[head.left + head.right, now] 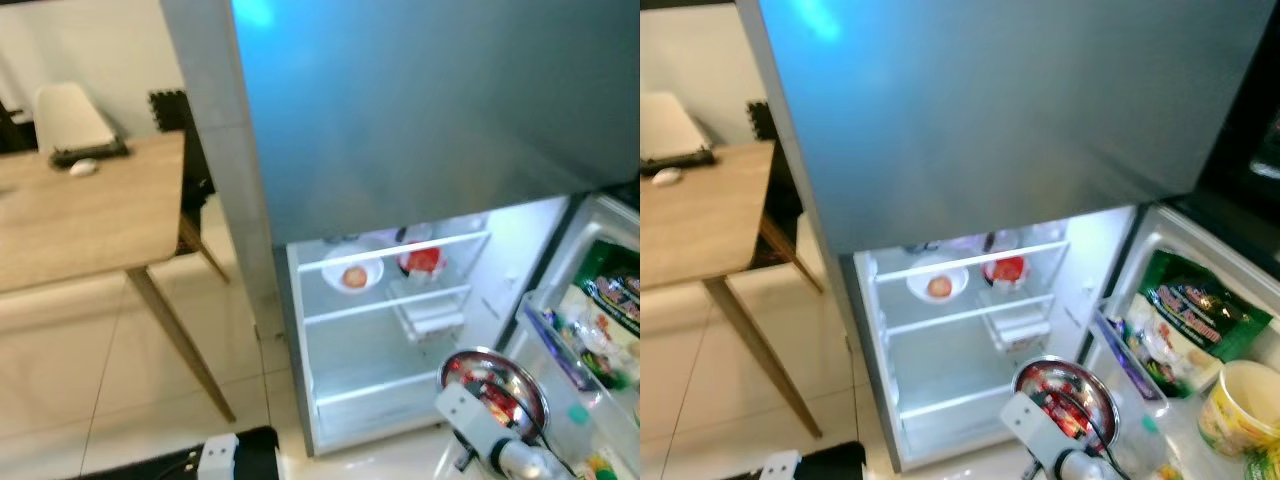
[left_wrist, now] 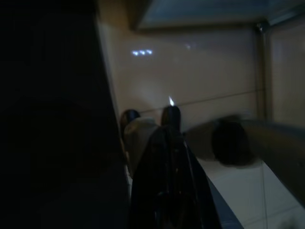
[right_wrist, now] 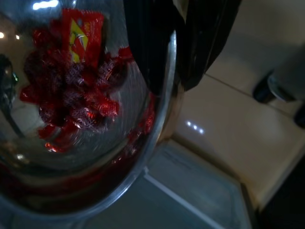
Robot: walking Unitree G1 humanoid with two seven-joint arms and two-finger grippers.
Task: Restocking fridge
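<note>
Head eyes look down, share open fridge (image 1: 390, 330); wrists close.

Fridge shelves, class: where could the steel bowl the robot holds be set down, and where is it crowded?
Free: the middle shelf left of the clear tray, and the bottom shelf. Crowded: the top shelf, with a white bowl and red item, and the packed door rack. The right gripper pinches the steel bowl rim.

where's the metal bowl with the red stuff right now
The metal bowl is held at its rim by the right claw, low on the robot's right, in front of the open fridge, beside the door shelf.
</note>
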